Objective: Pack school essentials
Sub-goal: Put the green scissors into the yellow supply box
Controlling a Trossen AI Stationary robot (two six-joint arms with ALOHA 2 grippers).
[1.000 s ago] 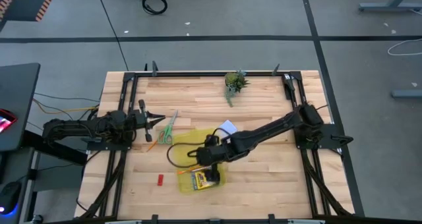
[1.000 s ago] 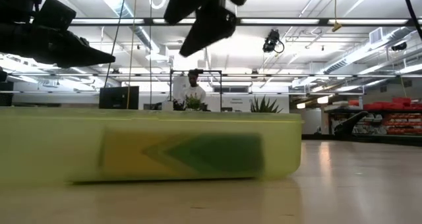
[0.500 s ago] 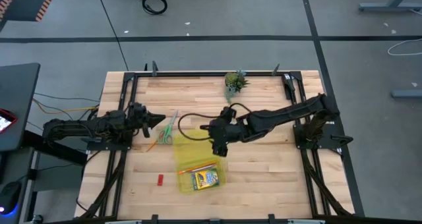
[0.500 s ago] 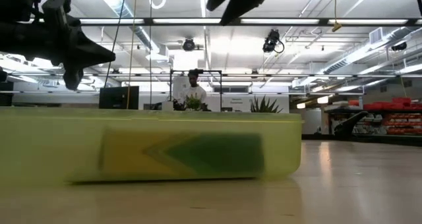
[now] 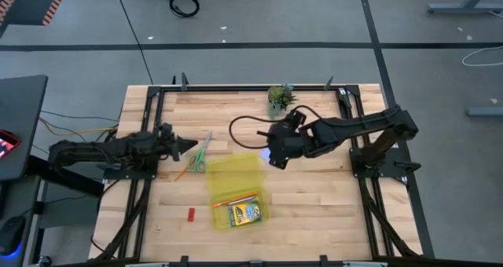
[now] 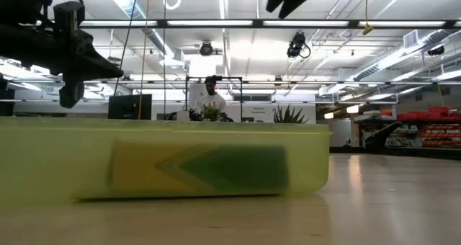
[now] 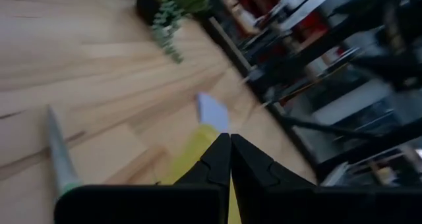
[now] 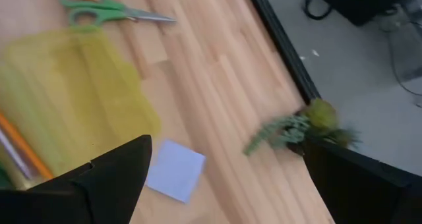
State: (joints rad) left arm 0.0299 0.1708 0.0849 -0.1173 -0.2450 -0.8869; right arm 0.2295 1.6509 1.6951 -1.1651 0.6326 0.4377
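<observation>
In the high view my left gripper (image 5: 186, 145) is shut and hovers just left of the green-handled scissors (image 5: 200, 152), which lie flat beside an orange pencil (image 5: 181, 172). The yellow-green crayon box (image 5: 244, 213) and another orange pencil (image 5: 235, 199) lie inside the translucent yellow case (image 5: 233, 173). A small red block (image 5: 190, 213) lies on the table left of the case. My right gripper (image 8: 227, 148) is wide open above the pale blue note pad (image 8: 175, 170), which lies flat just beyond the case's far right corner.
A small potted plant (image 5: 279, 98) stands near the far edge, behind my right gripper. Black frame rails run along the table's edges. Bare wood lies right of the case and along the near edge. A person stands in the room behind the table (image 6: 210, 94).
My right gripper has risen from above the yellow case, away from the crayon box, and moved toward the far edge and right until it is over the note pad. The crayon box has stayed in the case. My left gripper has rolled about its wrist in place.
</observation>
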